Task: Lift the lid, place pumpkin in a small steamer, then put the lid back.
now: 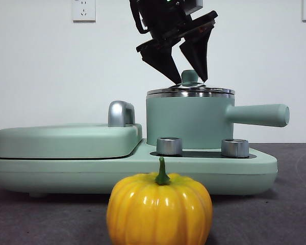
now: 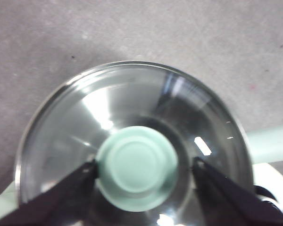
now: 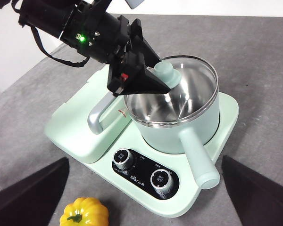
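Note:
The glass lid (image 1: 191,92) with its mint-green knob (image 2: 137,167) sits on the small steamer (image 1: 186,122), a mint-green pot with a long side handle (image 3: 196,157). My left gripper (image 2: 144,167) hangs over the lid, open, with one jaw on each side of the knob. One jaw is at the knob's edge and the other stands a little apart from it. The yellow-orange pumpkin (image 1: 159,209) rests on the grey table in front of the appliance. My right gripper (image 3: 145,159) waits high above the table, open and holding nothing.
The steamer stands on a mint-green appliance base (image 1: 255,166) with two steel dials (image 1: 169,145). Beside it lies the wide flat hinged cover (image 1: 66,139) with a chrome handle (image 1: 120,113). A white wall is behind.

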